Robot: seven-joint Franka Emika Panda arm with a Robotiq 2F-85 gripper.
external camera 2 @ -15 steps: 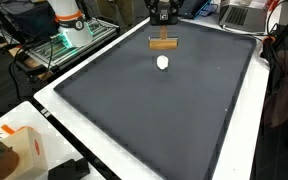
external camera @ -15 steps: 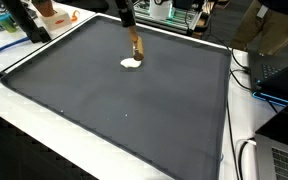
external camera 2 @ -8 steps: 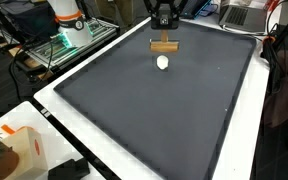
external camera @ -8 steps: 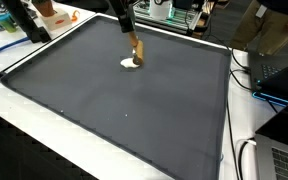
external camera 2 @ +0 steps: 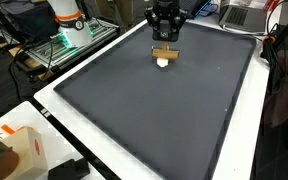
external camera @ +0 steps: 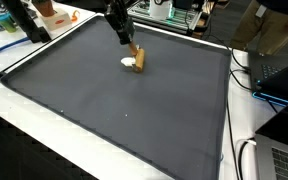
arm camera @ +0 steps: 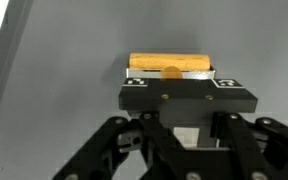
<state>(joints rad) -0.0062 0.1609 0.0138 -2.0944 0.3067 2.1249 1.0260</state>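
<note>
The gripper (arm camera: 172,73) is clamped shut on the stem of a wooden roller (arm camera: 169,64). The wrist view shows the roller lying crosswise just beyond the fingertips, its long side level. In both exterior views the roller (external camera: 137,57) hangs low over the dark mat (external camera: 124,120), under the gripper (external camera 2: 165,42). Whether its underside touches the mat I cannot tell.

Just beside the roller lies a small white thing (external camera: 129,63). In an exterior view it sits on the near side of the roller (external camera 2: 165,53), touching it or nearly so (external camera 2: 164,63). It is too small to tell whether it is a little dish or a solid lump, or whether anything is in it. A cream box with orange markings (external camera 2: 24,148) stands at a corner of the white table (external camera 2: 94,135), off the mat and well apart from the gripper. What it contains does not show.

The roller and the white thing sit close to the mat's far edge — the gripper has only a narrow strip of mat behind it there. Towards the near edge and both sides the mat (external camera 2: 154,120) runs wide and plain, with the table's white rim all round it. Cables (external camera: 246,70) lie on that rim, well apart from the roller.
</note>
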